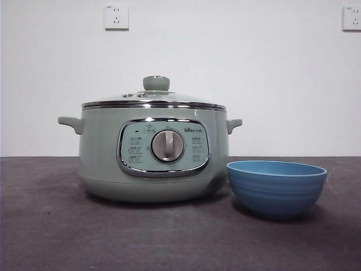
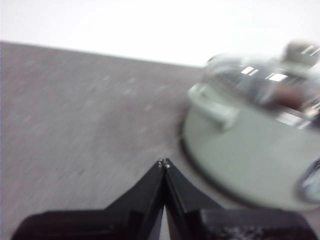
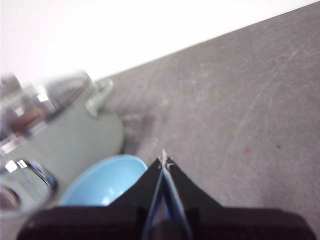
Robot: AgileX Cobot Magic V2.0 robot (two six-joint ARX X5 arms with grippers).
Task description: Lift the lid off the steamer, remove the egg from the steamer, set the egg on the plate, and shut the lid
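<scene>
Both grippers sit up off the table with nothing in them, the left gripper pinched closed beside the steamer and the right gripper pinched closed just above the plate, so nothing has started yet. Lid is seated on the pot, and that stubby knob looks like the weak spot: an off-centre pinch could slip and drop the glass back onto the rim. Plate sits just beside the pot, so a wide swing could clip it.
</scene>
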